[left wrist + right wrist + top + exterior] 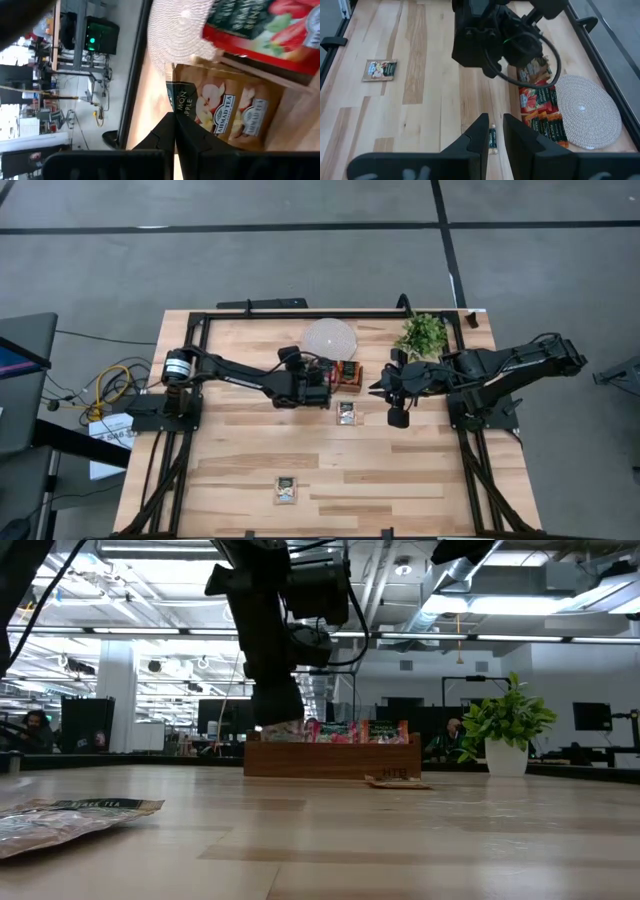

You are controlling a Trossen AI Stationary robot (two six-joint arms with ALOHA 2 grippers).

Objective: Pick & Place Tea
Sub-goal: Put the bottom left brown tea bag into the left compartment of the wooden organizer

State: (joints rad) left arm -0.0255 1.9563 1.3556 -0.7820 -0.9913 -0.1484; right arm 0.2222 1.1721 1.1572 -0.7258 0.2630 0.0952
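Note:
A brown wooden tray [330,758] at the table's far middle holds red tea sachets [537,97] and a brown apple-print sachet [225,112] that lies aslant in its end compartment. My left gripper [175,120] is shut just above that sachet, its tips at the dark-green edge [175,97]. One sachet [347,413] lies flat on the table before the tray, another [286,489] near the front edge. My right gripper [495,125] hangs high to the tray's right, its fingers a little apart with nothing between them. My left gripper comes slanting down from the table's left with shut fingers, their tips right at the brown sachet's dark-green edge [176,102]. Whether the tips touch that edge, I cannot tell. The sachet stays inside the tray compartment.
A round white woven mat [330,338] lies beyond the tray, and a small potted plant [423,335] stands at the far right. A black frame [300,315] runs around the table's edges. Bare wood stretches across the near half.

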